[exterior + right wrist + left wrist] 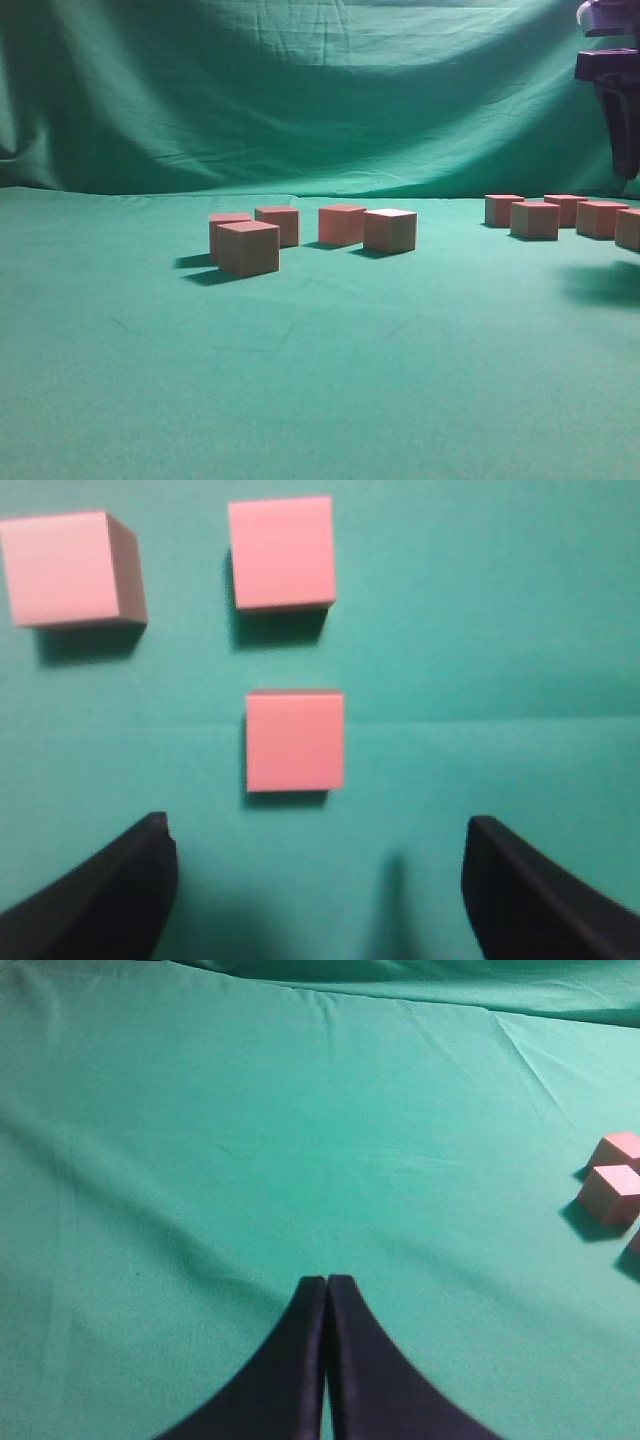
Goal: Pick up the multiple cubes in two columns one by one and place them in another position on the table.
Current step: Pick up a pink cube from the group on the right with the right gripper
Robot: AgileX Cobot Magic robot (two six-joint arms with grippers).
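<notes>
While the black right gripper (318, 880) hangs wide apart and empty above three small pinkish-red matte cubes (294, 740) on the green cloth-draped table (320, 380), the black left gripper (327, 1290) rests pressed closed, holding nothing, three cubes lying off to its side.

The right gripper (318, 880) hangs high, pointing straight down, jaws spread wide and empty; the left gripper (327, 1300) is pressed closed, low.
</notes>
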